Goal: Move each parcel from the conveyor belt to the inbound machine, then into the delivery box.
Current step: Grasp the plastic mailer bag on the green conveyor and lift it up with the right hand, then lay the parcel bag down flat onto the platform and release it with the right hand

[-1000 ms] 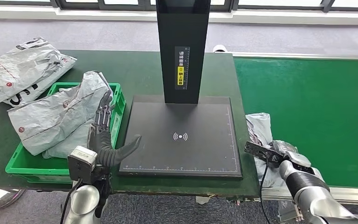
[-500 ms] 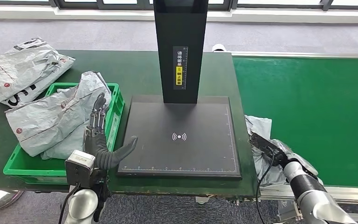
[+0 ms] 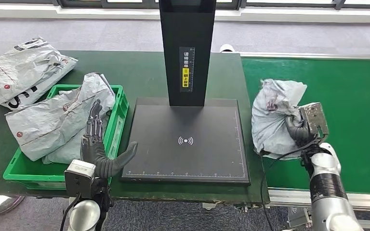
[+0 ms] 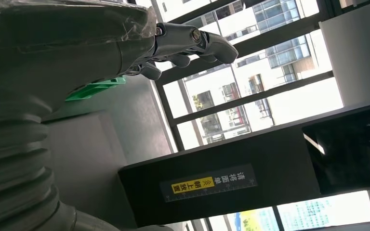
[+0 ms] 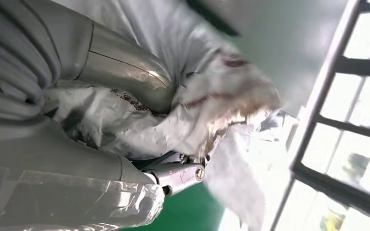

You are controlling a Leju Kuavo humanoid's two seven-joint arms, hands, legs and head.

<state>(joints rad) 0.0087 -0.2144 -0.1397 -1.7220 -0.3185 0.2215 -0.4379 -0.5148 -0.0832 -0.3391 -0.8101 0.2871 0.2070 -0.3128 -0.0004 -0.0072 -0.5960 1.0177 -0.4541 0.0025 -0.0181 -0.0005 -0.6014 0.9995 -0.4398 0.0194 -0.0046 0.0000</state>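
Observation:
My right hand (image 3: pixel 299 128) grips a crumpled grey parcel (image 3: pixel 272 118), lifted above the left end of the green conveyor belt (image 3: pixel 342 106), beside the right edge of the black scanner plate (image 3: pixel 188 142). In the right wrist view the thumb and fingers (image 5: pixel 178 174) wrap the parcel's grey plastic (image 5: pixel 207 120). My left hand (image 3: pixel 99 147) hovers with fingers spread and nothing in it, over the right rim of the green crate (image 3: pixel 119 115) and the plate's left edge. Several grey parcels (image 3: pixel 58 122) fill the crate. In the left wrist view the left hand's fingers (image 4: pixel 192 43) stretch out bare.
The scanner's black post (image 3: pixel 187 48) rises from the back of the plate. More grey parcels (image 3: pixel 21 72) lie on the dark green table (image 3: pixel 139 72) at the far left. The table's front edge runs just below the crate and plate.
My right hand has risen from the table's front right corner, lifting the grey parcel up over the belt's left end. My left hand has drifted slightly left and toward me.

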